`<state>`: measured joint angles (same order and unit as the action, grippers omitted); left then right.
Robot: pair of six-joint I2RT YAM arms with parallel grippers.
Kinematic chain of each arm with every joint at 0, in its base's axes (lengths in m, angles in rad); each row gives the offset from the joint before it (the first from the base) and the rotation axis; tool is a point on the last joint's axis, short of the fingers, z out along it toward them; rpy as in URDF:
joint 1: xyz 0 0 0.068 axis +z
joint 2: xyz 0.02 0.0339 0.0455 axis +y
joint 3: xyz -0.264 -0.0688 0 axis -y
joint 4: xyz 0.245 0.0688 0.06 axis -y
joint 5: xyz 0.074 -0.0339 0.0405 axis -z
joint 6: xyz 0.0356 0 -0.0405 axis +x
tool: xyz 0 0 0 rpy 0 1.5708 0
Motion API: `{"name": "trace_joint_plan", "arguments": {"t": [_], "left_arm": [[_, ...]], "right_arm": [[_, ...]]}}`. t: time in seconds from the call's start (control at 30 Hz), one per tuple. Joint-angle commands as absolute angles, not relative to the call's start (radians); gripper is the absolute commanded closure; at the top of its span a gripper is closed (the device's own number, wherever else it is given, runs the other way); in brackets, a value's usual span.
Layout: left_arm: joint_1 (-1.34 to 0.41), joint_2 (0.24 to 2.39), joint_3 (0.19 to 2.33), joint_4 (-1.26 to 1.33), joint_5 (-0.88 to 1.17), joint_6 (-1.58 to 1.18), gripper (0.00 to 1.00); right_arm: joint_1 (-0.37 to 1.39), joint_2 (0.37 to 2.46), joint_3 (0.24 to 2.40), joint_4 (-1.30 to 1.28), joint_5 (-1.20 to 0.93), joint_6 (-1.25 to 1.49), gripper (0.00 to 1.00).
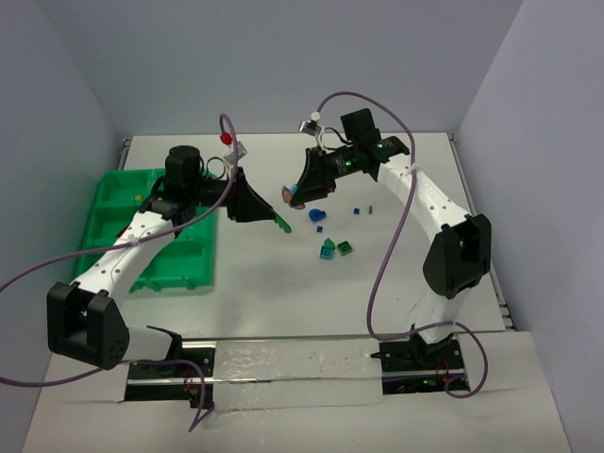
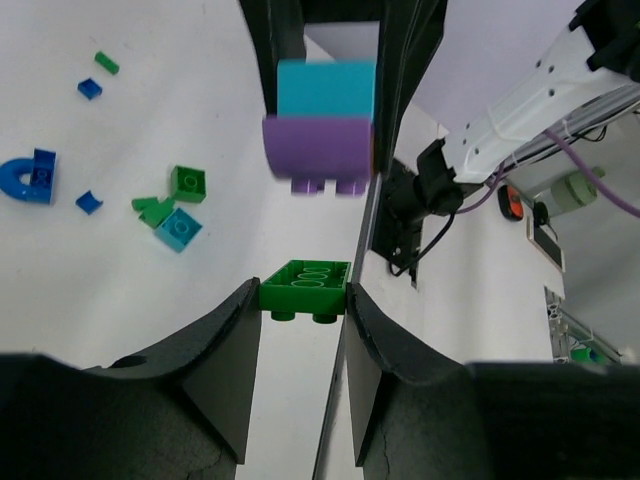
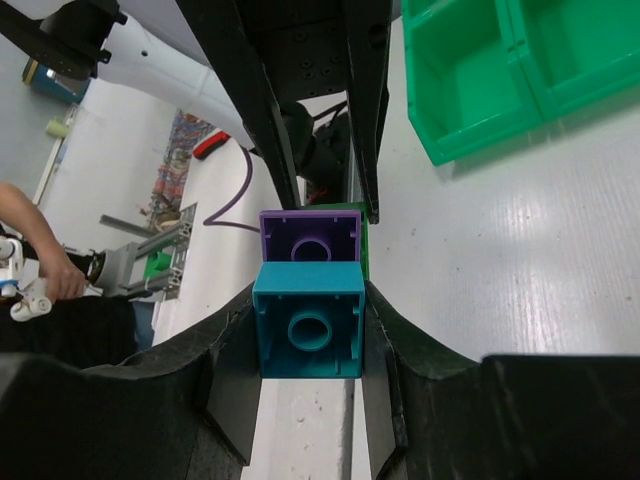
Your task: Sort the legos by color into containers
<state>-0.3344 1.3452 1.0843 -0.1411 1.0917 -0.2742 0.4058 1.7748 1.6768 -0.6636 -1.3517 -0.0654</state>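
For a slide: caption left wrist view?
Left gripper holds green brick; right gripper opposite holds teal brick stuck to purple brick.

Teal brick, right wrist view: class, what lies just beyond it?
A purple brick, flush against the teal brick in the right pincer. Beyond that only a sliver of a green brick shows; the rest is covered.

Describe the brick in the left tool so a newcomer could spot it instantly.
From the green tray, follow the left arm to its tool. The green brick is clamped between its fingers, unlike the loose bricks lying on the table.
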Motion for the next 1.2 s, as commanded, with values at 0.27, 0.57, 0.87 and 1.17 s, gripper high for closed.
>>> {"name": "trace_joint_plan", "arguments": {"t": [0.27, 0.57, 0.87, 1.17], "left_arm": [[-0.126, 1.441, 1.294, -0.389, 0.425, 0.056, 1.0], [-0.018, 1.636, 1.4, -0.312, 0.118, 0.133, 1.0], [-0.003, 1.79, 1.475, -0.28, 0.014, 0.163, 1.0], [0.026, 1.838, 1.478, -0.291, -0.038, 0.192, 0.85]], "right_arm": [[0.341, 1.751, 1.707, -0.687, -1.206, -0.122, 1.0], [0.341, 1.738, 1.685, -0.692, -1.099, -0.147, 1.0], [0.341, 1.741, 1.681, -0.703, -1.084, -0.155, 1.0], [0.341, 1.741, 1.682, -0.704, -1.078, -0.156, 1.0]]}}
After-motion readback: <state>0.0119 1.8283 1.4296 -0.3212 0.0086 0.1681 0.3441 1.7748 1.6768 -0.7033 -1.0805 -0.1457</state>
